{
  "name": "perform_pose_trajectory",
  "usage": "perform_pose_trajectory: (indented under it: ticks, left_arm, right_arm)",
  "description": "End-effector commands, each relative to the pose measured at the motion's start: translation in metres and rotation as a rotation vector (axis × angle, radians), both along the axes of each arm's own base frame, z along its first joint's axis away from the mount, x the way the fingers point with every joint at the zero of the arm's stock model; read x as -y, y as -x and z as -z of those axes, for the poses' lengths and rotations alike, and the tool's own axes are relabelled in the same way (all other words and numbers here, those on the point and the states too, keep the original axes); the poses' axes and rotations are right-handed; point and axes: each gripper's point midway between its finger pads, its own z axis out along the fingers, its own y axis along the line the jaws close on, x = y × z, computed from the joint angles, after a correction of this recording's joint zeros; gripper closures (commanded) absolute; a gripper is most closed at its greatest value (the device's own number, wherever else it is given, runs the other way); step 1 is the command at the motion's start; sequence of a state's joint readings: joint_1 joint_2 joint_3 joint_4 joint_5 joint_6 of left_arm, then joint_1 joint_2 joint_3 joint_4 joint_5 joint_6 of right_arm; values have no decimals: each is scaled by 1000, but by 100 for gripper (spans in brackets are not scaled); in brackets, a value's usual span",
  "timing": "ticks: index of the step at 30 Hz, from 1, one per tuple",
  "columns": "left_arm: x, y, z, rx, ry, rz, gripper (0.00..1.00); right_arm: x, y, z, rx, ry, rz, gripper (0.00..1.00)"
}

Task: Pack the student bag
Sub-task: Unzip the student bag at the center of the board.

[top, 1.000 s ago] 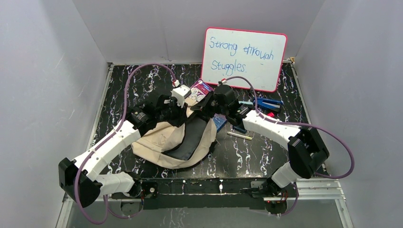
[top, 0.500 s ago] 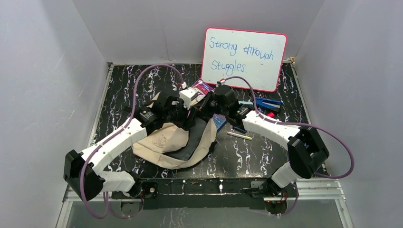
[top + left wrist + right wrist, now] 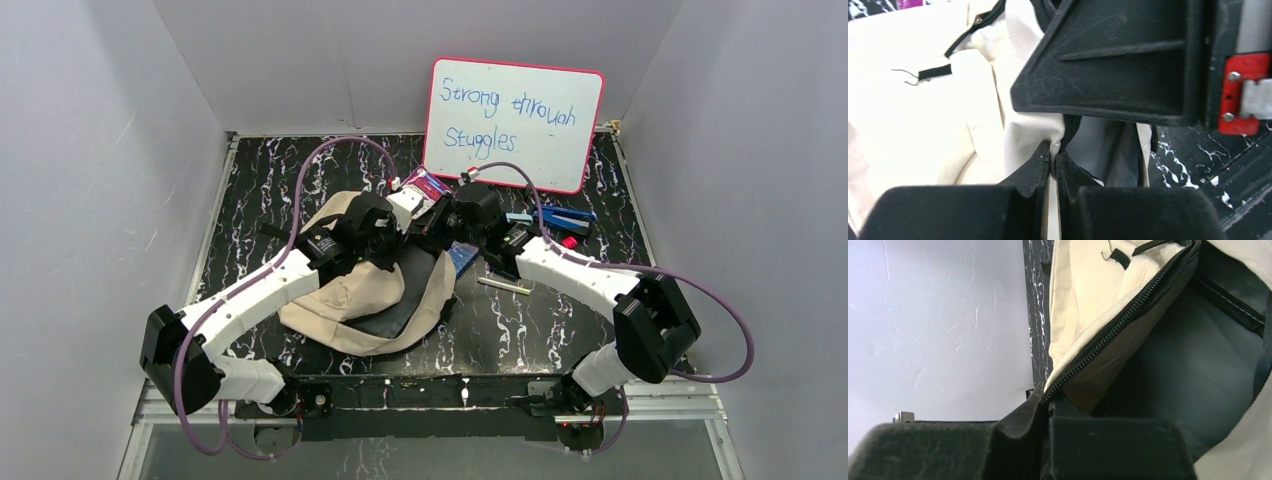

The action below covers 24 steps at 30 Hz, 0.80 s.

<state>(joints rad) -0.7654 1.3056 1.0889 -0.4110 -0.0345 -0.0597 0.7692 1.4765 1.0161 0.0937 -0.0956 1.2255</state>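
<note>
Student bag, cream canvas, lies crumpled on the black marbled surface, mouth unzipped, dark grey lining showing. Both arms meet at the bag's far edge.

Left hand: fingers pinched tight together on the cream rim of the bag's opening, right by the zipper teeth. It has hold of the fabric, no gap visible.

Right hand: fingers closed on the bag's zippered edge as well. The black zipper line runs up from the pinch, with cream cloth on one side and grey lining on the other. In the left wrist view its black body sits just above the left hand's pinch point.

Whiteboard, pink-framed, stands behind the bag against the back wall. Blue handwriting reads "Strong through Stuggles" (spelled that way).

Purple-covered book just behind the bag, print too small to read. Blue book at the bag's right edge, partly under the right arm. A thin pen lies right of the bag. A blue tool with red sits farther right, type unclear.
</note>
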Motion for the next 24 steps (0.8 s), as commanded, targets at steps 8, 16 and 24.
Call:
perform_pose_trajectory:
  ticks: [8,16,24]
  left_arm:
    - [-43,-35,-56,198,-85,-220,100]
    - [-56,-48,-83,221,-36,-280,100]
    - [-62,-46,-100,258,-3,-299,100]
  right_arm:
    - [55,0,-22,218,171,106,44]
    - [97,30,15,194,338,79,33]
    - [65,34,58,76,355,-68,28]
